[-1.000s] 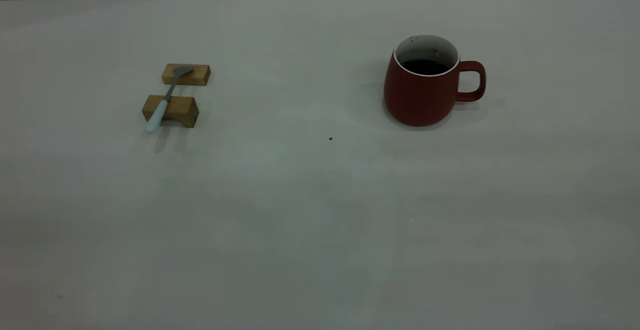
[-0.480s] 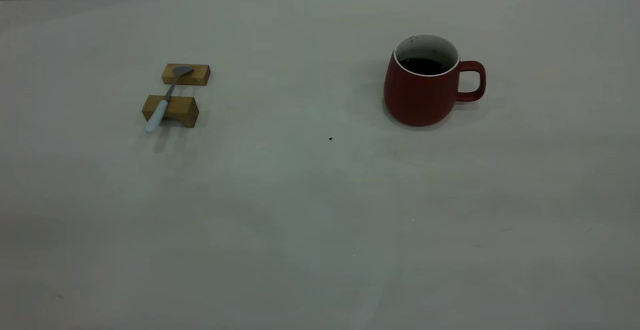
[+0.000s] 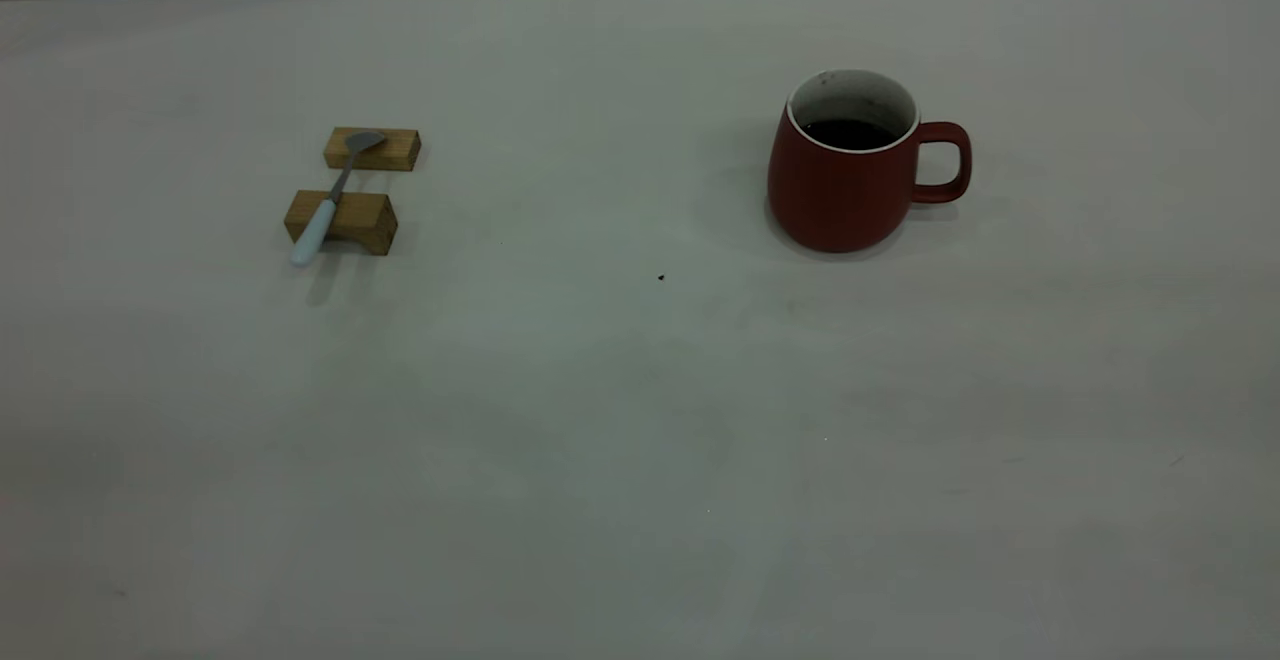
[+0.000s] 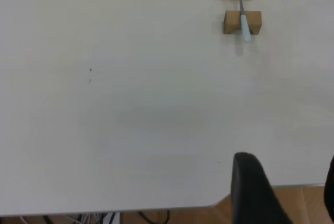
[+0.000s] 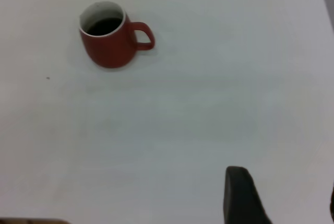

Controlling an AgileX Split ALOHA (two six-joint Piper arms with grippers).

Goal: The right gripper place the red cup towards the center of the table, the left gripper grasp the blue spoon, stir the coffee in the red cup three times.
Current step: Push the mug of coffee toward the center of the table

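We judge that nothing of the task is done yet. The red cup (image 3: 845, 175) stands in the upper right of the exterior view, handle to the right, with the coffee (image 3: 848, 132) dark inside it, and well off from the middle of the table (image 3: 640, 420). The blue spoon (image 3: 332, 198) lies untouched in the upper left, across two tan wooden blocks (image 3: 345, 190).

Neither arm shows in the exterior view. In the left wrist view we see the left gripper (image 4: 284, 192) by the near table edge, far from the spoon, its fingers spread apart. The right gripper (image 5: 282, 198) hangs well apart from the cup, likewise spread and empty.

Moving the cup, grasping the spoon and all three stirs remain. Against the earlier exterior frames we find no change: cup and spoon sit exactly where they were.
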